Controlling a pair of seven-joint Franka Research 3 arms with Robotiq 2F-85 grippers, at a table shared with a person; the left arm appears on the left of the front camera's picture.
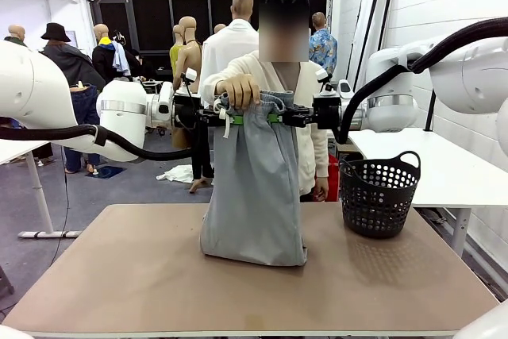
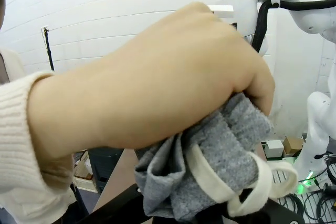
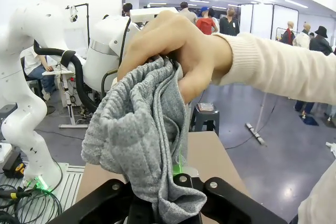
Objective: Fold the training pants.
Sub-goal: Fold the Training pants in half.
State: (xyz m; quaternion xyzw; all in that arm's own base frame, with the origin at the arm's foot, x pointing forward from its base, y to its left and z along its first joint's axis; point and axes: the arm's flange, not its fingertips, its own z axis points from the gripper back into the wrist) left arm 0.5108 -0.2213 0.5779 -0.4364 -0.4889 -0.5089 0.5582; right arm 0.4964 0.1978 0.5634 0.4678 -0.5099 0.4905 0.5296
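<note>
The training pants hang upright over the middle of the table, waistband up and the lower end resting bunched on the tabletop, which looks like a way to let the legs drop straight and even before a fold. The left gripper comes in from the left and the right gripper from the right; each is clenched on the gathered waistband at its own side, stretching it level between them. The person's hand grips the top of the waistband near the left gripper, with the white drawstring dangling just below it, probably steadying or adjusting the cloth. That hand sits close to the left gripper's jaws and crowds any regrasp there. A black perforated basket stands on the table to the right, apart from the pants.
</note>
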